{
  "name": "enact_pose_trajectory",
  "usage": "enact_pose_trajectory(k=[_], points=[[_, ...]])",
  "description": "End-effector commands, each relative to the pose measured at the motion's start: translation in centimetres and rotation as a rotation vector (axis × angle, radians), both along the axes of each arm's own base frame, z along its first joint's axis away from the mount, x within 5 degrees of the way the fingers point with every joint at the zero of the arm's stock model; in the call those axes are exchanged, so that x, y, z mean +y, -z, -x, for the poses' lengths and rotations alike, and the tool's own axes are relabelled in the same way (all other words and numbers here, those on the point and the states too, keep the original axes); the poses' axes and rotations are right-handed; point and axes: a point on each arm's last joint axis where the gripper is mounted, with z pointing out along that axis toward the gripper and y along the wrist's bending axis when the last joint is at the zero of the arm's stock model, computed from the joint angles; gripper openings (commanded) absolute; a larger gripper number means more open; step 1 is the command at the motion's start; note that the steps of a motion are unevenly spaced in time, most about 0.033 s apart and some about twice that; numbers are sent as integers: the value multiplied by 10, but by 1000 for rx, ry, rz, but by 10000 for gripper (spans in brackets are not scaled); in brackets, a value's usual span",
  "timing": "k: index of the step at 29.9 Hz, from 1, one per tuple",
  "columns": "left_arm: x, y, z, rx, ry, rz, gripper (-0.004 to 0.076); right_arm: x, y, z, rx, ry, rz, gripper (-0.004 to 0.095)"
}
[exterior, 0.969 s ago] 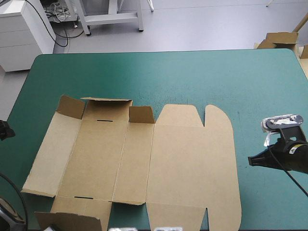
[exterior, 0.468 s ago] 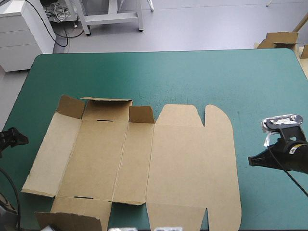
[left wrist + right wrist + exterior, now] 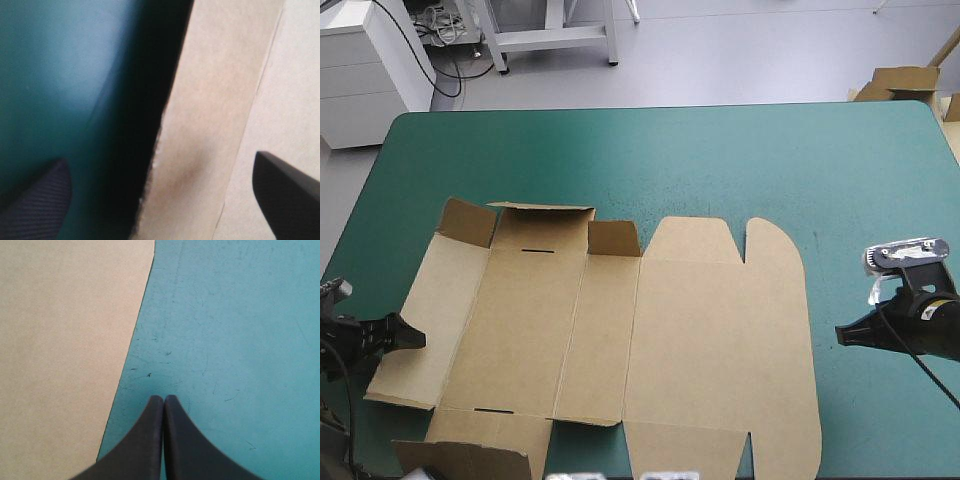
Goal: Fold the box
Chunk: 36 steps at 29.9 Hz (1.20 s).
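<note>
I see my left gripper (image 3: 416, 339) and my right gripper (image 3: 841, 333) each have two black fingers (image 3: 145, 440), wide at the base and pointy at the tip.

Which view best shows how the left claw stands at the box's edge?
Left wrist view: the left claw is open, the box edge showing between its fingers. The high view shows it small, at the box's left edge; the right wrist view misses it.

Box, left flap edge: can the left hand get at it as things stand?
Probably yes. The left hand is open, right at the left edge of the box; in the wrist view that edge lies between its fingers, and nothing blocks it.
</note>
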Motion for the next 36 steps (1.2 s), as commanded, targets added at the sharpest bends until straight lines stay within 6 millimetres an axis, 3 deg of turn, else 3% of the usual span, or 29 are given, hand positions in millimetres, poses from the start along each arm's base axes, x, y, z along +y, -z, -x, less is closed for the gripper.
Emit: enact_pose_trajectory(k=[1,6,14,20,23,32,36], points=[[-11,-9,-1,-60,12,74,726,-1,-10,-1,-70,1,9,-21],[-15,-9,-3,-56,32,94,726,-1,-10,-1,-70,0,10,-21],[-46,-9,-21,-40,196,85,726,-1,-10,-1,-73,-11,16,-21],[-51,-8,-22,-18,220,80,700,-1,-10,-1,-75,-12,17,-22],[-51,-8,-22,-18,220,79,587,-1,-10,-1,-75,-14,19,-21],[-51,-8,-22,-18,220,79,21,-1,-10,-1,-75,-14,17,-21],[-51,-8,-22,-18,220,79,-8,-1,-10,-1,-75,-14,17,-21]])
